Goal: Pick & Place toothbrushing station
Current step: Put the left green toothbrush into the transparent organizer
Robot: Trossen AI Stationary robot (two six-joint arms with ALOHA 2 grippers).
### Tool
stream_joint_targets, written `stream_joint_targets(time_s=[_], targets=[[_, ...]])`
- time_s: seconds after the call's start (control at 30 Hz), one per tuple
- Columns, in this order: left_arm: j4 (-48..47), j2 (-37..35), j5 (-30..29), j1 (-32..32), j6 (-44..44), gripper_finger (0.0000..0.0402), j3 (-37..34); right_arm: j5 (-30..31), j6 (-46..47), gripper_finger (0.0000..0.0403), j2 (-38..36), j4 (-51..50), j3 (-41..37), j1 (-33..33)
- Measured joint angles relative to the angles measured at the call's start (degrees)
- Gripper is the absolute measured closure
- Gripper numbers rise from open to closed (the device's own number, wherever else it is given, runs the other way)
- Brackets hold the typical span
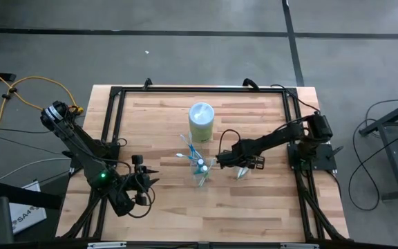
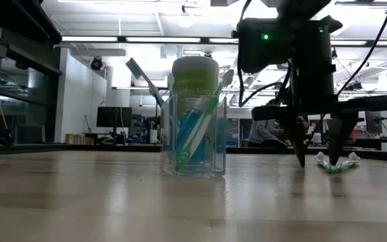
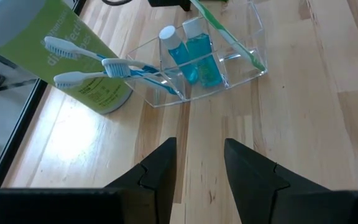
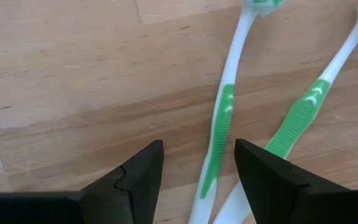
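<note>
A small clear tumbler stands mid-table. It holds two blue-and-white toothbrushes, two blue bottles and one green-and-white toothbrush, which leans on its rim. To the tumbler's right, two green-and-white toothbrushes lie flat on the wood. My right gripper points down just over them, open. The handle of the nearer one runs between its fingers, apart from them. My left gripper hovers open at the tumbler's left, with nothing in it.
A tall green-and-white canister stands just beyond the tumbler toward the far edge. A black frame borders the tabletop. Bare wood lies between my left gripper and the tumbler, and along the near edge.
</note>
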Motion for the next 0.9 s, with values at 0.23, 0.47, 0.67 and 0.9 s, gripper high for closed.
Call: stream_joint_targets(time_s=[0.23,0.47,0.67,0.9], targets=[[-0.07,0.0,0.02,0.0,0.0,0.0273,0.0,0.58,0.0,0.0209,0.04,-0.33,-0.03,-0.12],[-0.07,0.0,0.02,0.0,0.0,0.0273,0.0,-0.71,-1.03,0.0227,0.07,-1.05,-0.03,-1.46],[-0.09,0.0,0.08,-0.24,-0.01,0.0273,0.0,-1.78,-1.33,0.0244,0.09,-0.11,-0.05,-1.03],[-0.09,0.0,0.1,-0.24,0.0,0.0273,0.0,-0.74,-1.84,0.0251,0.15,-1.38,-0.08,-1.68]])
